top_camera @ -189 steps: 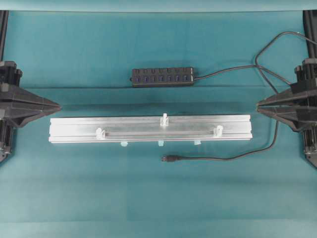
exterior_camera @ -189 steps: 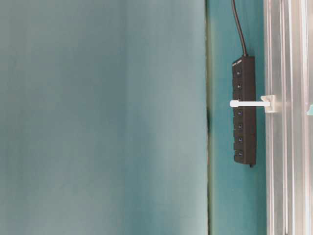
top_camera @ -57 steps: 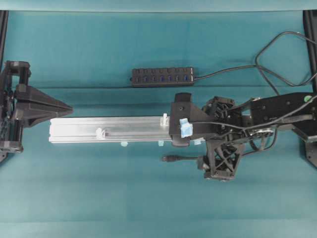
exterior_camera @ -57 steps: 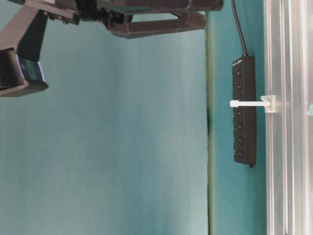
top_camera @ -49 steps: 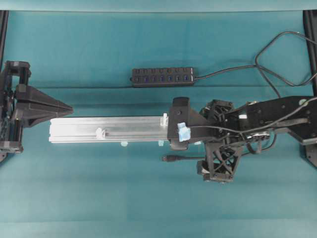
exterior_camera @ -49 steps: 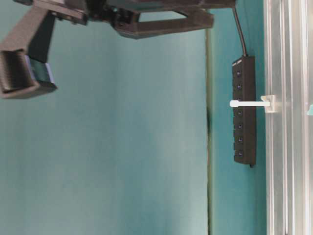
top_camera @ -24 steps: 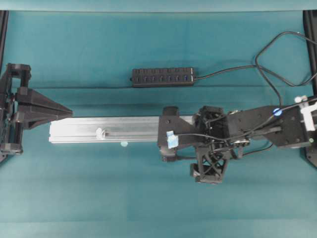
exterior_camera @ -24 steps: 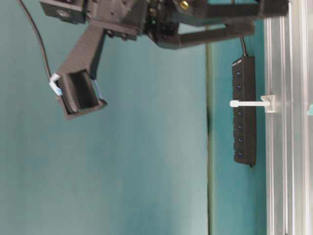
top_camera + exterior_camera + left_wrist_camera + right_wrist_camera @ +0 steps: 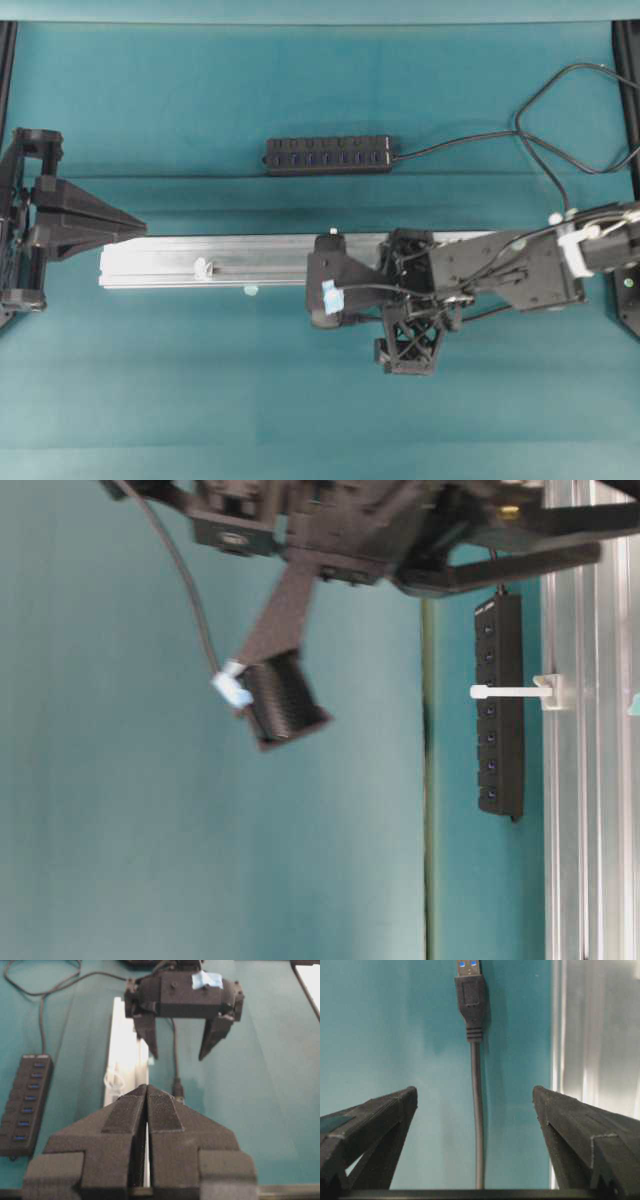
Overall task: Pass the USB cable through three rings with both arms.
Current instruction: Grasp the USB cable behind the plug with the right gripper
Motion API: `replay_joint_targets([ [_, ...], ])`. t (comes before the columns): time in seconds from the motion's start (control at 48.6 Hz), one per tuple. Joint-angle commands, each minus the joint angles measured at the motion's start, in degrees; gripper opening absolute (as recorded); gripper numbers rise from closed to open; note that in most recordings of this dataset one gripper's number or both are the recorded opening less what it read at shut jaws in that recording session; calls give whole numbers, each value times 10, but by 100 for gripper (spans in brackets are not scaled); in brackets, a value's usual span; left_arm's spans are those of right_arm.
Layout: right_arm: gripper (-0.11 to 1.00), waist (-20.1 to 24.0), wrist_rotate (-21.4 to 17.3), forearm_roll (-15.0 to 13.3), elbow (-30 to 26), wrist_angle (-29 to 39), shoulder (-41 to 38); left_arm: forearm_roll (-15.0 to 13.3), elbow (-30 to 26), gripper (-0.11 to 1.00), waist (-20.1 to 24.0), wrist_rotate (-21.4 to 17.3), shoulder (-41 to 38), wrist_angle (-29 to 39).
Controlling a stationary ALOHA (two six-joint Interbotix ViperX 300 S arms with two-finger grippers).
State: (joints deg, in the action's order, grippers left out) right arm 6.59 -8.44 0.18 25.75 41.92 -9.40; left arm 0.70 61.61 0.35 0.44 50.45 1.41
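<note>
Right claw (image 9: 476, 1110) is spread wide astride the thin black USB cable (image 9: 477, 1125); the cord may be missed or pushed at 12 o'clock against the silver aluminium rail (image 9: 595, 1035). Left claw (image 9: 146, 1091) is pressed closed, empty.

Your right arm reaches far across toward the middle, wrist low, and the right gripper (image 9: 182, 1042) points down with its jaws spread wide; a pale blue tape patch sits on its body. Your left arm stays at its own edge, and the left gripper (image 9: 138, 226) lies level, its two fingers pressed flat together.
</note>
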Motion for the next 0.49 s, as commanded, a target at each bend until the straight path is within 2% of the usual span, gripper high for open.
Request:
replay_joint_targets([
  [0.0, 80, 4, 12, -4, -4, -14, -3, 1, -15, 2, -1, 2, -2, -4],
  [0.185, 80, 4, 17, -15, -3, -24, -13, 1, -14, 2, -1, 1, -4, -4],
  [0.474, 75, 3, 17, -15, -3, -39, -26, 1, -14, 2, 0, 0, -4, -4],
])
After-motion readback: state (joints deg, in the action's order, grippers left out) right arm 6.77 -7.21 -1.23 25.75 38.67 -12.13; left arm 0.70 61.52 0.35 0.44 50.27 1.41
